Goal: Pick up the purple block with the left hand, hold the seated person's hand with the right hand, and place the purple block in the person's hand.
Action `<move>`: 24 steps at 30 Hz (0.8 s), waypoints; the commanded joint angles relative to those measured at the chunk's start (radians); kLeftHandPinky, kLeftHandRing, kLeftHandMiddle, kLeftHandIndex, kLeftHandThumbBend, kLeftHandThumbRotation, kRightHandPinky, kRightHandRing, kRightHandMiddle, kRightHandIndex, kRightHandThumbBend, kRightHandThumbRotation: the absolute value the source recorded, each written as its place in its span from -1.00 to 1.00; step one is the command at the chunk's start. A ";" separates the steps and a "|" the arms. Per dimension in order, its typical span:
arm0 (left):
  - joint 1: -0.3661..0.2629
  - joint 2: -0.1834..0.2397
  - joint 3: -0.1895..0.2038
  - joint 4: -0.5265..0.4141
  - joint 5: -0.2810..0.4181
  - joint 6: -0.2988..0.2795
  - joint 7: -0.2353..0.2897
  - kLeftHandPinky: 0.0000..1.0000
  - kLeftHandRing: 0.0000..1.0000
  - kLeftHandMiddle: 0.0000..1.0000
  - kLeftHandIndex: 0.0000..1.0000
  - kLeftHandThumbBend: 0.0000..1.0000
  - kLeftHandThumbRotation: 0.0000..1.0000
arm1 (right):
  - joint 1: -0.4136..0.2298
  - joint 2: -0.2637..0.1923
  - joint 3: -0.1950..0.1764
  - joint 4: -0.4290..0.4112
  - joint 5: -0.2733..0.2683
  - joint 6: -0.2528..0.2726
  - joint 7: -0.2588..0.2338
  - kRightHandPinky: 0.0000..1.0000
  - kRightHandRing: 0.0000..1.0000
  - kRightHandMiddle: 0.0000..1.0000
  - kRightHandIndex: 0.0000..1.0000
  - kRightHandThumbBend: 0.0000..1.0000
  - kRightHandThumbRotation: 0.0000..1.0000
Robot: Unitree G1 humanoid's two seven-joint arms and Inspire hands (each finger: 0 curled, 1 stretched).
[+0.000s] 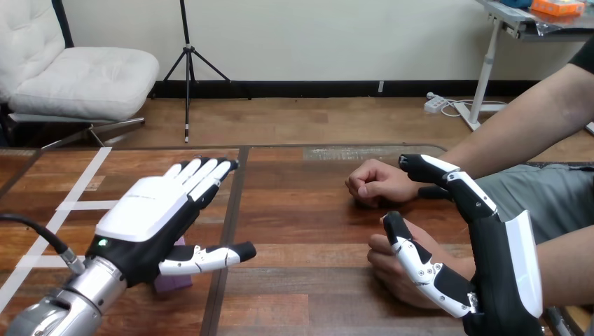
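Observation:
The purple block [173,282] lies on the wooden table [308,217] at the lower left, mostly hidden under my left hand [143,213]. That hand hovers over it, palm down, open, with straight fingers pointing away and the thumb stretched to the right. My right hand [490,252] stands at the lower right, open. Its thumb is held well above the person's nearer hand [392,276], which rests on the table. Its fingers are high above the table, only overlapping in view the wrist of the person's farther hand [375,183], a fist on the table. I see no finger curled round either hand.
White tape lines [77,204] mark the table at the left. A dark seam [235,210] runs down the table beside my left hand. The person's forearms [518,126] come in from the right edge.

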 commanded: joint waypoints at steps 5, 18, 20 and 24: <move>-0.060 0.026 -0.014 0.016 -0.008 0.031 -0.004 1.00 1.00 1.00 1.00 0.55 0.94 | -0.047 -0.015 -0.015 -0.046 0.005 -0.004 0.004 0.34 0.49 0.51 0.48 -0.20 -0.36; -0.043 0.037 -0.024 0.015 -0.020 0.047 -0.006 1.00 1.00 1.00 1.00 0.53 0.95 | -0.041 -0.012 -0.017 -0.058 0.013 0.009 0.022 0.37 0.50 0.51 0.48 -0.19 -0.33; -0.037 0.038 -0.023 0.012 -0.021 0.046 -0.004 1.00 1.00 1.00 1.00 0.54 0.95 | -0.042 -0.013 -0.018 -0.057 0.014 0.008 0.024 0.37 0.50 0.51 0.49 -0.20 -0.32; -0.021 0.040 -0.019 0.002 -0.024 0.047 0.000 1.00 1.00 1.00 1.00 0.53 0.95 | -0.044 -0.014 -0.019 -0.053 0.013 0.002 0.023 0.38 0.50 0.52 0.49 -0.20 -0.32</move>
